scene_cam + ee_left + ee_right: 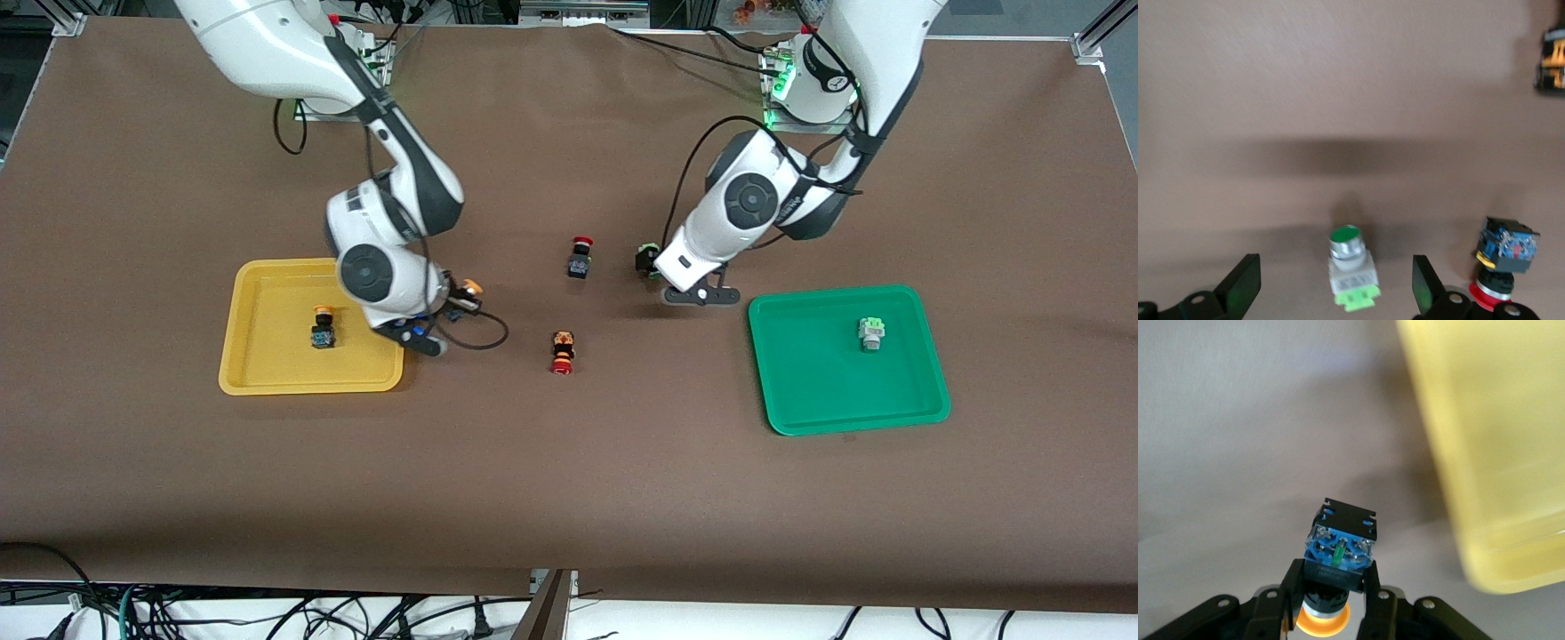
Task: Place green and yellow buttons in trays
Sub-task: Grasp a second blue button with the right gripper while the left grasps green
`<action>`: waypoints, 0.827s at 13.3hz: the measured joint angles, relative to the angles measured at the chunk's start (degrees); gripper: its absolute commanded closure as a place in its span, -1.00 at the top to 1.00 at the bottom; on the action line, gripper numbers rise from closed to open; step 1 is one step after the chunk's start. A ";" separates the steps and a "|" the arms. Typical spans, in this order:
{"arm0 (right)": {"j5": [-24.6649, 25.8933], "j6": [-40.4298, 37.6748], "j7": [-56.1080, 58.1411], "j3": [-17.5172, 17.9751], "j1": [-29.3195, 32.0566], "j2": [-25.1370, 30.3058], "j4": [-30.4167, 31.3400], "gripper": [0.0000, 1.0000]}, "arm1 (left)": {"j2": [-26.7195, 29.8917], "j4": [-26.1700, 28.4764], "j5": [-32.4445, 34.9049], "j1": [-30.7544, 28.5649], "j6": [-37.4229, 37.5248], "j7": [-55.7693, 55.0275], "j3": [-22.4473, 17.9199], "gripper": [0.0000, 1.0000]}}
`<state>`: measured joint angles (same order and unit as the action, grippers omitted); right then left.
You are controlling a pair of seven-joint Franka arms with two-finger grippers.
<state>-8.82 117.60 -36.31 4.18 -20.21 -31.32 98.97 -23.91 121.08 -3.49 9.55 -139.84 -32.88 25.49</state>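
Nearest the front camera: the green tray [849, 360] at the left arm's end of the table and the yellow tray [307, 329] at the right arm's end, well apart. One green-and-white button [871, 333] lies inside the green tray, toward its farther edge. One yellow-capped button [323, 326] lies inside the yellow tray, near the middle.

Between the trays, on bare brown table cover [569, 462]: a red-capped black switch [562, 352] lying with its cap toward the front camera.

Next out: right gripper [1331, 603], just off the yellow tray's inner edge and over the table cover. Fingers clamped on the dark collar of a second yellow-capped button [1340, 550]; blue-and-black body points away from the wrist, orange-yellow cap sits between the finger bases. The button is lifted off the cover. Yellow tray rim shows close beside it in the right wrist view.

Farther: left gripper [1335, 290], over the table cover near the green tray's farther inner corner. Fingers spread wide, holding nothing. A second green-and-white button [1350, 267] lies on the cover between them, touching neither, green cap pointing away from the wrist.

Farthest: another red-capped switch [580, 257], lying on its side, near the left gripper and toward the table's middle.
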 measured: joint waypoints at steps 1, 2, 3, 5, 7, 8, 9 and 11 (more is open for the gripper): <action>0.00 -2.69 5.65 -2.79 0.20 0.45 -1.29 -0.65 | -0.22 0.81 0.00 0.52 -0.77 -0.46 0.06 1.00; -0.01 -3.69 11.36 -5.26 0.54 0.54 -1.65 -0.64 | -0.43 1.72 0.00 0.77 -1.60 -0.74 0.08 1.00; -0.03 -3.76 16.09 -7.06 1.08 0.25 -1.49 -0.60 | -0.63 2.42 0.00 0.91 -2.07 -1.44 0.17 1.00; -0.05 -1.78 21.78 -8.14 3.02 -1.20 -0.18 -0.53 | -0.85 2.98 0.12 1.31 -2.27 -3.88 1.14 1.00; -0.05 2.82 23.99 -8.15 3.66 -2.80 2.09 0.23 | -0.89 3.20 2.76 2.22 -2.30 -7.84 1.81 1.00; -0.06 4.06 24.23 -8.14 3.68 -3.30 2.78 0.47 | -1.09 3.44 5.79 2.81 -2.30 -10.84 1.90 1.00; -0.08 4.54 24.32 -8.15 3.76 -3.50 2.98 0.59 | -1.52 3.66 9.16 3.34 -2.30 -14.15 1.96 1.00; -0.11 4.64 24.42 -8.14 3.88 -3.06 2.51 0.63 | -2.79 3.75 14.33 3.83 -2.45 -19.75 2.11 0.98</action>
<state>-8.93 122.24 -11.89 -3.96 -16.33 -34.38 101.48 -26.70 124.84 10.84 13.38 -142.29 -52.63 27.60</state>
